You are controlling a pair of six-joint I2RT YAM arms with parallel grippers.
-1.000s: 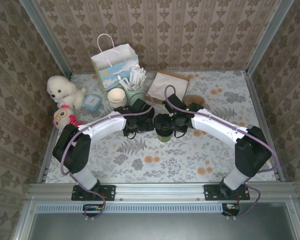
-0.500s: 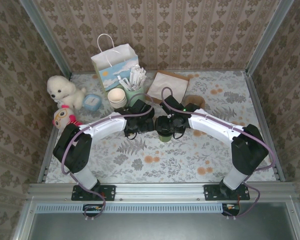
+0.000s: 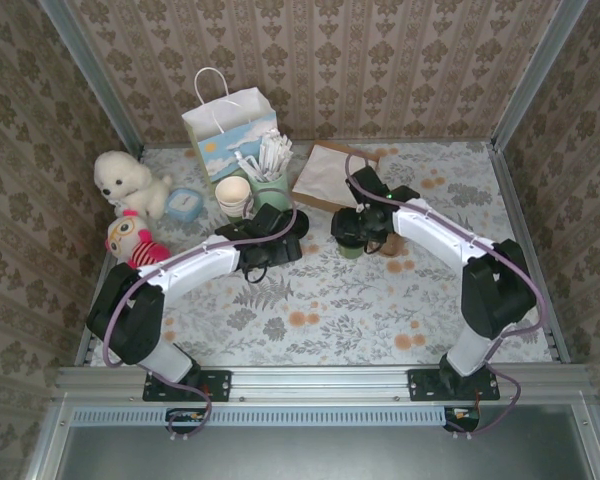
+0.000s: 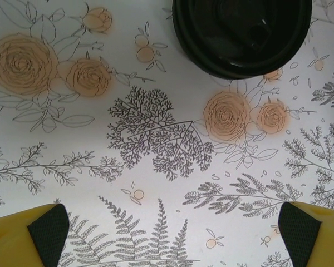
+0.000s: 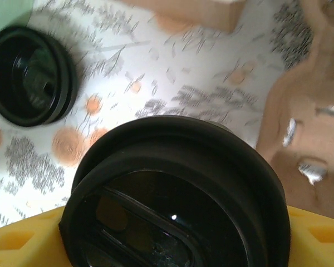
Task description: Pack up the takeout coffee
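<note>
Right wrist view: the right gripper (image 5: pixel 172 239) is clamped round the takeout coffee (image 5: pixel 178 189), with a loose black lid (image 5: pixel 29 75) and a brown cardboard tray (image 5: pixel 303 139) beyond it, while top external puts that cup near the centre of the table (image 3: pixel 310 330), and left wrist shows the left gripper (image 4: pixel 172 233) spread wide.

The flower-printed table (image 3: pixel 310 310) carries a white paper bag (image 3: pixel 230 125) at far left. Nearer stand a white plush dog (image 3: pixel 120 178), a cup stack (image 3: pixel 234 197) and a green cup of white sticks (image 3: pixel 270 188). A flat brown packet (image 3: pixel 325 172) lies mid-far, and a black lid (image 4: pixel 242 33) nearer the middle.
</note>
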